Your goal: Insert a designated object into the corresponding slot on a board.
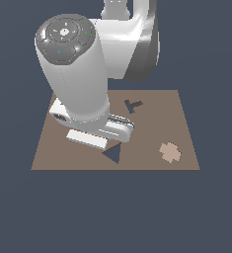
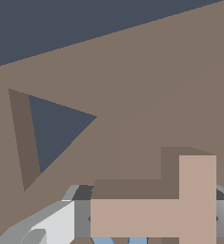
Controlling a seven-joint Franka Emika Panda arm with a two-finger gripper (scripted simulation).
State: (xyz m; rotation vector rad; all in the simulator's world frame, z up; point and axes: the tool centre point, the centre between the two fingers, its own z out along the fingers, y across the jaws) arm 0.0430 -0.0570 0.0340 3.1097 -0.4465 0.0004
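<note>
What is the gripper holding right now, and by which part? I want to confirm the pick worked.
The T-shaped block sits between the gripper fingers, apparently gripped lengthwise along its stem. Contact itself is not clearly visible, so the hold is likely, not certain.

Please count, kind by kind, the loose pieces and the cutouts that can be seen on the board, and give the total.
T-shaped pieces: 1, the T block between the jaws in the wrist view.
Cross-shaped pieces: 1, the tan cross.
T-shaped cutouts: 1, the T slot.
Triangular cutouts: 1, the triangle.
Partly seen pieces: 1, the blue piece at the bottom of the wrist view.
Total: 5. The arm hides part of the board.
</note>
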